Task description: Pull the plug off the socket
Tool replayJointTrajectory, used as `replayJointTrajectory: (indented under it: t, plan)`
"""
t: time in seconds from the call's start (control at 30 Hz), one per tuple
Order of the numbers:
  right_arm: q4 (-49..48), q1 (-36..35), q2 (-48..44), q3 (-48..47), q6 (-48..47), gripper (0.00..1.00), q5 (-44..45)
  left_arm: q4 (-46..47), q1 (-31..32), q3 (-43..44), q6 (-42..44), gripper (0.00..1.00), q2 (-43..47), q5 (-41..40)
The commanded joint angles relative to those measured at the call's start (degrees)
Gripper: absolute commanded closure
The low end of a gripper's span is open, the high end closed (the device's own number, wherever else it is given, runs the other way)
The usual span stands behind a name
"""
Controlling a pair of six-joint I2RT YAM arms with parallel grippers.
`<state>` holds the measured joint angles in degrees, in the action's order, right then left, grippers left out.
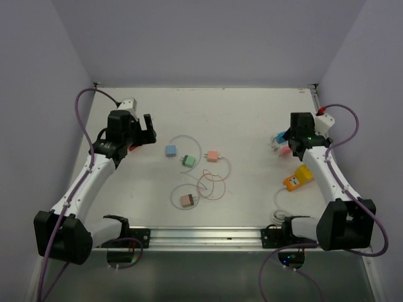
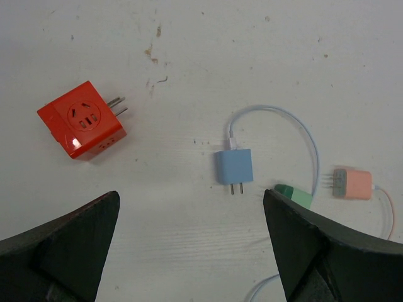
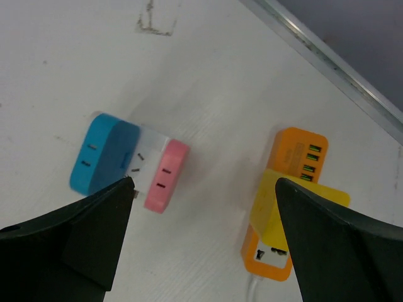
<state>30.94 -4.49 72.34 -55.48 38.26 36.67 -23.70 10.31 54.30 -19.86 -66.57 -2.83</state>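
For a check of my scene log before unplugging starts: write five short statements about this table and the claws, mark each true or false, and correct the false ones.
1. The left claw is open and holds nothing. True.
2. The red cube is plugged into the blue charger. False: they lie apart, and the cube's prongs are bare.
3. A yellow piece lies across the orange strip. True.
4. The right claw is shut on the blue, white and pink adapter. False: the claw is open above the table, with the adapter beside one finger.
5. A cable runs from the blue charger. True.
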Motion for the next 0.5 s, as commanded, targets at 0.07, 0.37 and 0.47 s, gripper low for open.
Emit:
replayJointTrajectory:
  t: [0.07,0.37,0.47]
  plan:
    - [4.7,4.3,-1.5,-1.5,5.0,0.01,2.4,4.2,0.7,-0.6,1.3,0.0,1.4,0.2]
    - [-2.9,6.8,3.3,-1.3,1.7,0.06,-8.3,3.8,1.8,-1.3,1.8,0.0,2.2,-2.8]
    - [-5.2,7.0,5.8,-1.3,1.7,0.14,-11.4,4.0,1.7,-1.5,1.8,0.0,2.3,-3.3]
